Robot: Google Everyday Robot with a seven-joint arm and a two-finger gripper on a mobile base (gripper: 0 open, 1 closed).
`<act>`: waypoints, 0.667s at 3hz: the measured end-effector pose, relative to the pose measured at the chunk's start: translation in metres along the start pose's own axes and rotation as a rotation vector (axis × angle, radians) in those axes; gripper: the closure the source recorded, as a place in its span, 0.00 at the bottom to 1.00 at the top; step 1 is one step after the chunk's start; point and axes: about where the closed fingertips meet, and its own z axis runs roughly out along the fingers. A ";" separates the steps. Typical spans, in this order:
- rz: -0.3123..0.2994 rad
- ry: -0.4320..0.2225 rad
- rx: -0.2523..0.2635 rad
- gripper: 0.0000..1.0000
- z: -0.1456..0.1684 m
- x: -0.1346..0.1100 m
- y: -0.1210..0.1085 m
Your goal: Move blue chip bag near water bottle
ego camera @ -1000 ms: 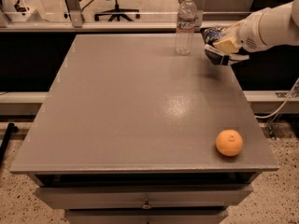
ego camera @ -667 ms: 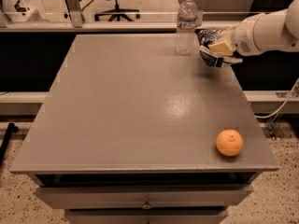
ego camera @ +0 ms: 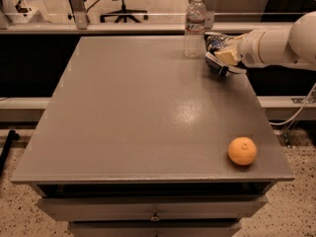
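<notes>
The gripper [ego camera: 223,59], extending from the right over the table's [ego camera: 128,112] far edge, is clamped on the blue chip bag [ego camera: 216,42]; the bag is just beside the upright, capped water bottle [ego camera: 195,26]; an orange [ego camera: 242,151] rests near the front right corner.

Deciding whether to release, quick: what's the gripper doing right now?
The gripper is closed, holding the blue chip bag, just right of the water bottle.
</notes>
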 end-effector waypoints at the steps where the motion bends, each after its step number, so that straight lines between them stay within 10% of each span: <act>1: 0.031 0.003 0.023 1.00 0.000 0.012 -0.001; 2: 0.055 0.012 0.041 0.82 -0.002 0.021 -0.002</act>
